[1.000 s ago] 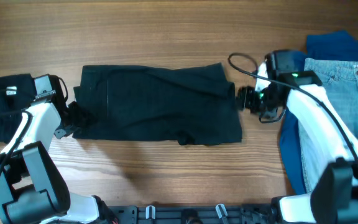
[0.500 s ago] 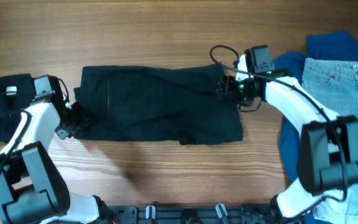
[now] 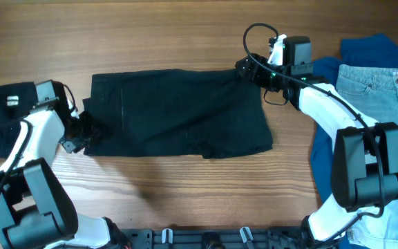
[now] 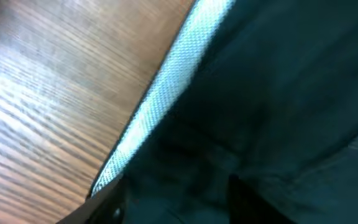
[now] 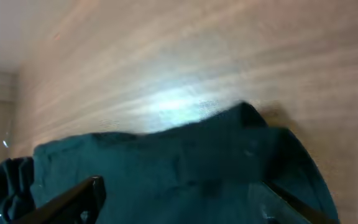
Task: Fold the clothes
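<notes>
The black shorts point(image 3: 178, 114) lie spread flat in the middle of the table. My left gripper point(image 3: 90, 131) is at their left edge. In the left wrist view point(image 4: 176, 190) its fingers stand apart with black cloth point(image 4: 278, 93) between them. My right gripper point(image 3: 243, 68) is at the shorts' top right corner. In the right wrist view point(image 5: 185, 196) its fingers are wide open over the cloth point(image 5: 166, 162). A folded black garment with a white logo point(image 3: 2, 111) lies at the far left. Light-blue jeans point(image 3: 382, 104) lie on a blue garment point(image 3: 372, 48) at the right.
Bare wooden table point(image 3: 185, 34) runs behind and in front of the shorts. A black cable point(image 3: 254, 31) loops above the right wrist. The arm bases stand at the near edge.
My right gripper has moved from the shorts' right edge up and left to their top right corner, and the cloth there lies flatter. My left gripper has barely shifted.
</notes>
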`<state>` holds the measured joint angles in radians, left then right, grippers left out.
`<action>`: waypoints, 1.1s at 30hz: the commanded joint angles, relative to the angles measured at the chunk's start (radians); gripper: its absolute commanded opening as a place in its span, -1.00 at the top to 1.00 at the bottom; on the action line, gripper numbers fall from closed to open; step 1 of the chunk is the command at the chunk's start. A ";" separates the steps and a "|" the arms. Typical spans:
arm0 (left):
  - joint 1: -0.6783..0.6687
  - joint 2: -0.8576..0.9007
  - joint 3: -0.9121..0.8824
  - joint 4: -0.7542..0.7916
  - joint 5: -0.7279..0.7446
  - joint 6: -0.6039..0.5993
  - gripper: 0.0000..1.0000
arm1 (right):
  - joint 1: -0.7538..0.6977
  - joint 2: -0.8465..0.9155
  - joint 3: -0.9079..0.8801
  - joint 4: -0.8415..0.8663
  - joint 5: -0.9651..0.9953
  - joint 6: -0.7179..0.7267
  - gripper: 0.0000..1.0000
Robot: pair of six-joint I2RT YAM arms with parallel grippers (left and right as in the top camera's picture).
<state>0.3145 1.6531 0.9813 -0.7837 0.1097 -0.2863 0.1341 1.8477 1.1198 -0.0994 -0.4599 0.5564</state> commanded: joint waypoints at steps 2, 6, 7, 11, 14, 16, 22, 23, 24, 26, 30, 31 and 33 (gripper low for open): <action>0.005 -0.040 0.205 -0.097 0.050 0.093 -0.20 | -0.025 -0.016 0.013 -0.149 -0.035 -0.113 -0.42; 0.005 -0.044 0.286 -0.064 0.050 0.121 -0.43 | -0.025 -0.108 0.014 -0.357 -0.086 -0.221 -0.25; 0.005 -0.044 0.287 -0.041 0.050 0.126 -0.43 | -0.023 -0.131 0.014 -0.404 -0.093 -0.237 -0.19; 0.005 -0.021 0.287 0.025 0.076 0.234 -0.41 | 0.005 -0.176 0.013 -0.596 -0.088 -0.240 0.43; 0.005 0.014 0.287 0.046 0.082 0.305 -0.41 | 0.047 -0.160 -0.016 -0.649 -0.021 -0.233 0.62; 0.005 0.052 0.287 0.060 0.091 0.324 -0.40 | 0.063 -0.137 -0.034 -0.665 0.071 -0.136 0.78; 0.005 0.072 0.287 0.101 0.114 0.361 -0.35 | 0.062 -0.128 -0.035 -0.699 0.193 -0.068 0.78; 0.005 0.075 0.287 0.097 0.123 0.361 -0.33 | 0.062 -0.128 -0.035 -0.698 0.187 -0.088 0.74; 0.005 0.079 0.287 0.092 0.129 0.361 -0.29 | 0.062 -0.128 -0.035 -0.701 0.182 -0.090 0.71; 0.005 0.092 0.287 0.082 0.134 0.361 -0.25 | 0.062 -0.128 -0.035 -0.702 0.159 -0.116 0.66; 0.005 0.100 0.287 0.077 0.159 0.358 -0.24 | 0.062 -0.128 -0.035 -0.698 0.122 -0.138 0.60; 0.005 0.100 0.287 0.080 0.179 0.358 -0.24 | 0.062 -0.128 -0.035 -0.698 0.122 -0.138 0.59; 0.005 0.100 0.287 0.080 0.190 0.362 -0.25 | 0.062 -0.128 -0.035 -0.698 0.121 -0.143 0.54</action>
<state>0.3145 1.7412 1.2579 -0.7063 0.2493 0.0521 0.1993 1.7050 1.0943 -0.8001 -0.3176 0.4393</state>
